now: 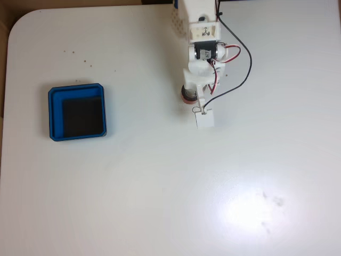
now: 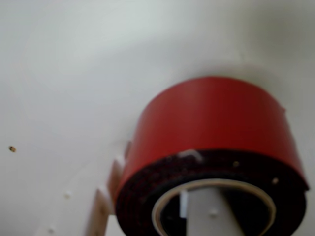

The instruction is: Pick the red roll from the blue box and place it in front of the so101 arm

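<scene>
Wrist view: red roll (image 2: 211, 123), bottom cropped.

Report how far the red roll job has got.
Done: the blue box shows just its black floor, so the roll is out. In hand: the red roll sits on a finger of the gripper, which passes through its core in the wrist view, beside the so101 arm. Whether it touches the table is unclear. Left: release and withdraw.

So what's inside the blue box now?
The blue box shows only its black floor in the fixed view. The red roll is over by the so101 arm, mostly hidden under it; the wrist view shows a finger through its hole.
</scene>
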Motion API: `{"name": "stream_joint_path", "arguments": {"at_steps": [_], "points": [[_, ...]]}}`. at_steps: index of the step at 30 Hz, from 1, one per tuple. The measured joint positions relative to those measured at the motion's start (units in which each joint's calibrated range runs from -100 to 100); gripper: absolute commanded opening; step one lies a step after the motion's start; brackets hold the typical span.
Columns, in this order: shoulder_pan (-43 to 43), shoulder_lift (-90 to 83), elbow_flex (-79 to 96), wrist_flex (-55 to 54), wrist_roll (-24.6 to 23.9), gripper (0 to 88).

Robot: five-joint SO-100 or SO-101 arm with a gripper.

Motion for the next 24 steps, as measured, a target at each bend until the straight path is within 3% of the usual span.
{"name": "stream_joint_path", "arguments": {"at_steps": [8, 24], "points": [[0.00, -4.15, 2.96, -0.99, -0.17, 1.4], [0.00, -4.15, 16.95, -20.11, -0.42, 1.5]]}}
